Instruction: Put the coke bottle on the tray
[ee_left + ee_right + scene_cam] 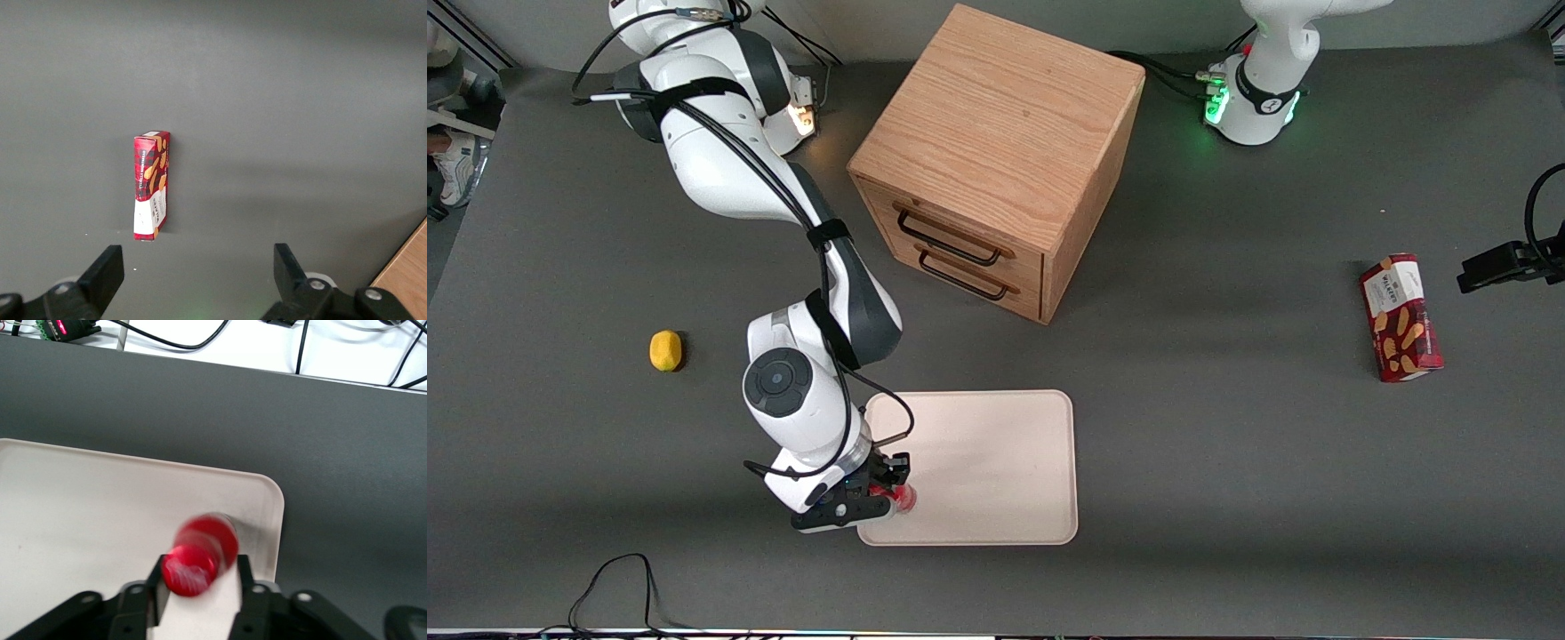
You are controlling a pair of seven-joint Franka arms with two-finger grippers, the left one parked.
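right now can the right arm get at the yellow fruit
Probably not yet: the gripper is letting go of the coke bottle over the tray. The path to the yellow fruit looks open.

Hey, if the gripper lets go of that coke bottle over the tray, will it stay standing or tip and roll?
The coke bottle is slim and round, so it may well tip if released off vertical, then roll. The gripper is letting go of it just inside a corner of the tray; the low rim might stop a slow roll only. Its smooth surface looks somewhat slippery.
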